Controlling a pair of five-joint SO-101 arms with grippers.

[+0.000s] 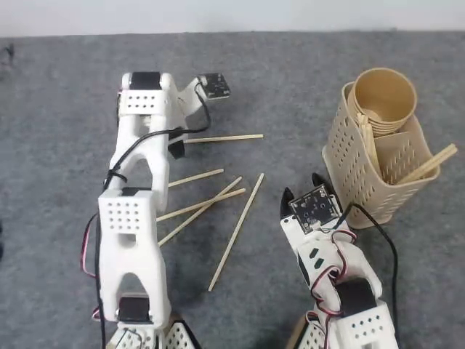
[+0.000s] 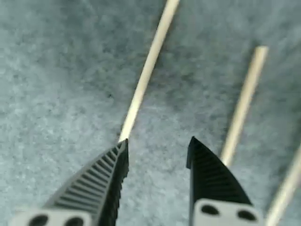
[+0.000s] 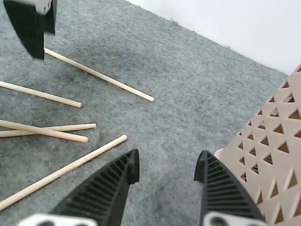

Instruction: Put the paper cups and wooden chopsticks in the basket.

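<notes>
Several wooden chopsticks lie loose on the grey carpet: one (image 1: 225,137) farthest back, one (image 1: 196,177) below it, a crossed pair (image 1: 203,206) and a long one (image 1: 237,230). My left gripper (image 1: 178,143) is low over the near end of the farthest chopstick (image 2: 148,70), open (image 2: 157,148), with that end touching one fingertip; a second stick (image 2: 244,99) runs beside the other finger. The beige basket (image 1: 370,182) holds stacked paper cups (image 1: 383,98) and some chopsticks (image 1: 429,166). My right gripper (image 1: 302,187) hangs open (image 3: 168,165) just left of the basket (image 3: 268,155), holding nothing.
The carpet ends at a white wall (image 1: 232,14) behind. In the right wrist view the left arm's dark finger (image 3: 30,23) stands at the end of the far chopstick (image 3: 99,74), with other sticks (image 3: 66,170) on the carpet nearer to me.
</notes>
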